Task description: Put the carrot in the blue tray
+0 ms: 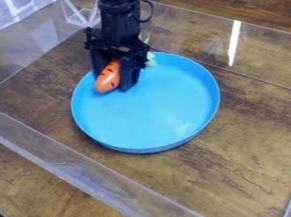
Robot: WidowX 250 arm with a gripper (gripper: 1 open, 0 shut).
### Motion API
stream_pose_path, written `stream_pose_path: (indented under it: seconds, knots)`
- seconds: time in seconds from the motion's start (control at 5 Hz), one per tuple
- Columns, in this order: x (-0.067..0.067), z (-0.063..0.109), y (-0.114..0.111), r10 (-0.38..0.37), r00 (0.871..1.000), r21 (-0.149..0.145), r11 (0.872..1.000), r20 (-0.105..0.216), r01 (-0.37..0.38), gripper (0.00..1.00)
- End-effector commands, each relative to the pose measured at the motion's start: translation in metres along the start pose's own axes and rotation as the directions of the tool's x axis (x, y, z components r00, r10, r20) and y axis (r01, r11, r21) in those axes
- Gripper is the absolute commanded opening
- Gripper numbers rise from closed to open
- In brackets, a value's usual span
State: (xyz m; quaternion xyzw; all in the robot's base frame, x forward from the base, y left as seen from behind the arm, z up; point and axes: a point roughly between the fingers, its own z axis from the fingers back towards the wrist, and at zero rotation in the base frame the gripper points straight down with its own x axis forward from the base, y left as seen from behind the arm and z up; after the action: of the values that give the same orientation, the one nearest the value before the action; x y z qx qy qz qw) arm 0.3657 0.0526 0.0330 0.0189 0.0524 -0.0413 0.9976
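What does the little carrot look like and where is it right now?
The carrot is a small, stubby orange toy that looks like plastic. Its leafy tip is too blurry to make out. It sits low inside the blue tray, near the rim on the tray's far left side, between the black fingers of the gripper, which points straight down over it.

The blue tray [162,108] lies bare right of the tool [113,79]; its low rim alone obstructs.

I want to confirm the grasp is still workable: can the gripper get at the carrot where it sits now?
Probably yes. The gripper points down over the blue tray's left rim area, with the carrot between its fingers. Nothing else stands in the way. Whether the fingers press it, I cannot tell.
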Motion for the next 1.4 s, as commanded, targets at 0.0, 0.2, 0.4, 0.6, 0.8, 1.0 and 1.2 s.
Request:
stream_pose_path:
  seconds: [0.0, 0.2, 0.4, 0.6, 0.8, 1.0, 1.2]
  knots:
    - [0.006, 0.048, 0.010, 0.019, 0.992, 0.027, 0.999, 0.123, -0.023, 0.00]
    - [0.005, 0.050, 0.010, 0.019, 0.992, 0.026, 0.999, 0.124, -0.022, 0.00]
    - [0.004, 0.052, 0.009, 0.019, 0.992, 0.025, 0.999, 0.124, -0.022, 0.00]
    - [0.002, 0.055, 0.008, 0.018, 0.992, 0.025, 0.999, 0.125, -0.022, 0.00]
    - [0.002, 0.052, 0.006, 0.014, 0.993, 0.024, 1.000, 0.116, -0.017, 1.00]
    - [0.003, 0.044, 0.005, 0.016, 0.995, 0.019, 1.000, 0.103, -0.018, 1.00]
    - [0.006, 0.037, 0.007, 0.021, 0.995, 0.013, 1.000, 0.094, -0.022, 1.00]
